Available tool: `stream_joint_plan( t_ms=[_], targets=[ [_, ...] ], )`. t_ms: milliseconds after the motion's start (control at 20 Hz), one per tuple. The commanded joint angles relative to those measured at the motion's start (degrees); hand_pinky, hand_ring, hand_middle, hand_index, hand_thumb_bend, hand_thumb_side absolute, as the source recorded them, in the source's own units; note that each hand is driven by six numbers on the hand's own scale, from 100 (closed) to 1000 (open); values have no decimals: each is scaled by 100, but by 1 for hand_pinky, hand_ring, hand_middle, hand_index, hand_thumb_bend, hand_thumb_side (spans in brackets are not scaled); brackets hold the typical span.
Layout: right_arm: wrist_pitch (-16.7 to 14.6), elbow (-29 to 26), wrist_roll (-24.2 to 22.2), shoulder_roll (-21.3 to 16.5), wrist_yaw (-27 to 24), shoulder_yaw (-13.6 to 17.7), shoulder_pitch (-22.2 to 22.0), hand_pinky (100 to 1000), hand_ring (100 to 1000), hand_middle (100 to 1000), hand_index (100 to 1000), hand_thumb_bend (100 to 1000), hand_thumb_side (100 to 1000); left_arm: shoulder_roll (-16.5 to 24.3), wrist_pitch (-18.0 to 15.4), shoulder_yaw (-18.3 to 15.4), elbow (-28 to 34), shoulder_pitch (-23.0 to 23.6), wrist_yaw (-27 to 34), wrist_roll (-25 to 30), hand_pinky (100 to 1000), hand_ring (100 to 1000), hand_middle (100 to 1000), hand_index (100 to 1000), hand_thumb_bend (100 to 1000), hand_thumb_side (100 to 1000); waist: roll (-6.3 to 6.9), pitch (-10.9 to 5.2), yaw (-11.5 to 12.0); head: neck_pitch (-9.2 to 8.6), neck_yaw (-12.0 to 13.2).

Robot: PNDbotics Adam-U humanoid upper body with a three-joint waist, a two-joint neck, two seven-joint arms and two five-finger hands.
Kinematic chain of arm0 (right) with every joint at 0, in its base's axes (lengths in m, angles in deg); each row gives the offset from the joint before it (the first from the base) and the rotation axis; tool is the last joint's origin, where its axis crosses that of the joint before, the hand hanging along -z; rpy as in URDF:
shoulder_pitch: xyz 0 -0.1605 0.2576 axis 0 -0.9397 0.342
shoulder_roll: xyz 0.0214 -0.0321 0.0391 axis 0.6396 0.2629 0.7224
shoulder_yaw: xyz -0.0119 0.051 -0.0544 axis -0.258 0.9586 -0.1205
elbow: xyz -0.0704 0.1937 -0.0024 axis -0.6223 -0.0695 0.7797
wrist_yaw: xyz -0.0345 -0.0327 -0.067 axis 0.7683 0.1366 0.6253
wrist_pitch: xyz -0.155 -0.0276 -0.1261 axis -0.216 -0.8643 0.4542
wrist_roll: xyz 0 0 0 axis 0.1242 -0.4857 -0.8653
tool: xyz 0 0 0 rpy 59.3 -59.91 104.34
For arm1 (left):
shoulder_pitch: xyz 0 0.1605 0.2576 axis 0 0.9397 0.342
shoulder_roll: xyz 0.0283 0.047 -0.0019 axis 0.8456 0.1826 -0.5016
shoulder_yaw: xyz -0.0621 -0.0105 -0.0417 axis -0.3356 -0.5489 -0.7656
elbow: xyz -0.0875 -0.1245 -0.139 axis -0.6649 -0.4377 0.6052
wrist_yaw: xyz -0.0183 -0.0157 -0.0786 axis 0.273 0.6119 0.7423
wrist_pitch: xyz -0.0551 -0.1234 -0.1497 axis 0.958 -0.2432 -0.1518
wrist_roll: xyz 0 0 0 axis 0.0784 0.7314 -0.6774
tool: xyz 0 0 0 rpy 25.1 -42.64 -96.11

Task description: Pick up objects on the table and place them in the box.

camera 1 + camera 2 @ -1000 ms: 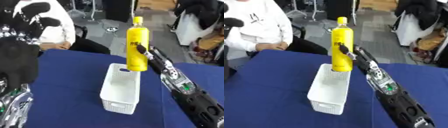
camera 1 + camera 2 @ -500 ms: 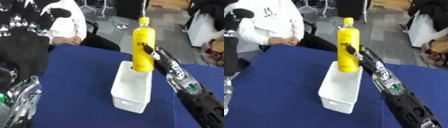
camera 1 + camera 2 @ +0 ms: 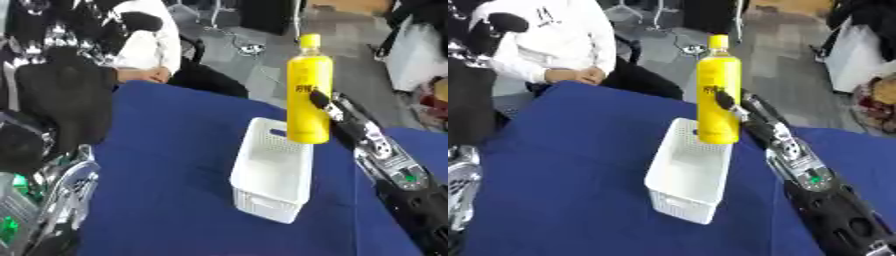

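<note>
A tall yellow bottle with a yellow screw cap and a narrow neck is held upright, its long axis vertical and the cap pointing up. Its body is smooth, glossy plastic, cylindrical below rounded shoulders, with dark lettering on the side that is too small to read. The right hand has its fingers curled round the bottle's lower half from the right side, clamped on it, with one dark fingertip showing across the yellow front. The arm behind it is black with silver joints and runs down to the lower right corner.

The bottle's base hangs over the far end of a white box, clear above its rim. The box is a rectangular plastic basket with perforated, lattice-like walls and a handle slot at its far end, its long axis running away from the robot. It stands on the desk, which is covered in a matt dark blue cloth.

The left hand shows at the upper left edge, silver and black, its fingers relaxed and holding nothing.
</note>
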Motion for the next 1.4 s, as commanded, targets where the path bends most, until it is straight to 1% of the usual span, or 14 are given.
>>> stream_joint_plan(
  t_ms=[50, 100, 200, 300, 400, 450, 500, 550, 600, 700, 950, 1250, 1400],
  targets=[
    [-553, -116, -3, -218, 456, 90, 31, 100, 100, 100, 377, 271, 755, 49, -21, -16, 81, -40, -20, -9, 696, 755, 850, 861, 271, 904, 54, -82, -20, -24, 59],
    [-739, -105, -5, -230, 535, 102, 20, 100, 100, 100, 367, 254, 781, 51, -20, -14, 81, -34, -25, -7, 696, 754, 850, 861, 271, 904, 52, -80, -22, -34, 65],
    [-1054, -39, 6, -244, 610, 131, -14, 100, 100, 100, 367, 255, 780, 51, -22, -13, 81, -29, -32, -7, 696, 754, 850, 861, 272, 904, 48, -75, -24, -38, 76],
    [-1249, 57, 27, -242, 620, 156, -34, 100, 100, 100, 367, 253, 777, 49, -24, -13, 81, -32, -36, -10, 696, 754, 850, 861, 272, 904, 45, -67, -20, -32, 93],
    [-1350, 136, 43, -220, 593, 169, -40, 100, 100, 100, 367, 254, 774, 45, -24, -14, 81, -37, -38, -14, 696, 754, 850, 861, 272, 904, 42, -62, -13, -25, 107],
    [-1377, 165, 49, -201, 563, 171, -39, 100, 100, 100, 367, 292, 750, 45, -23, -14, 81, -38, -39, -16, 697, 755, 850, 861, 272, 904, 40, -61, -10, -28, 104],
    [-1398, 180, 48, -172, 532, 168, -30, 100, 100, 100, 367, 252, 772, 44, -22, -13, 81, -43, -40, -17, 696, 754, 850, 861, 272, 904, 39, -60, -4, -69, 48],
    [-1410, 189, 42, -146, 506, 161, -20, 100, 100, 100, 367, 253, 772, 44, -21, -11, 81, -49, -41, -16, 696, 754, 850, 861, 272, 904, 38, -58, 0, -107, -6],
    [-1417, 192, 32, -106, 482, 150, -7, 100, 100, 100, 367, 252, 770, 42, -19, -9, 81, -57, -39, -15, 697, 755, 850, 861, 272, 904, 36, -58, 7, -168, -126],
    [-1420, 190, 2, -16, 440, 125, 19, 100, 100, 100, 368, 250, 770, 39, -19, -4, 81, -72, -32, -11, 697, 755, 850, 861, 272, 904, 34, -58, 16, -247, -288],
    [-1391, 185, -105, 237, 344, 53, 62, 100, 100, 100, 368, 249, 767, 25, -21, 7, 81, -108, -2, 11, 698, 755, 850, 861, 272, 904, 34, -54, 38, -400, -504],
    [-1356, 211, -125, 610, 272, 60, 81, 100, 100, 100, 369, 245, 759, -8, -42, -11, 81, -155, 11, 9, 702, 756, 850, 860, 272, 904, 44, -31, 69, -488, -726],
    [-1360, 234, -130, 760, 312, 61, 120, 100, 100, 100, 370, 243, 758, -26, -42, -23, 81, -177, 8, 2, 703, 756, 850, 860, 273, 904, 47, -23, 84, -498, -823]
  ],
)
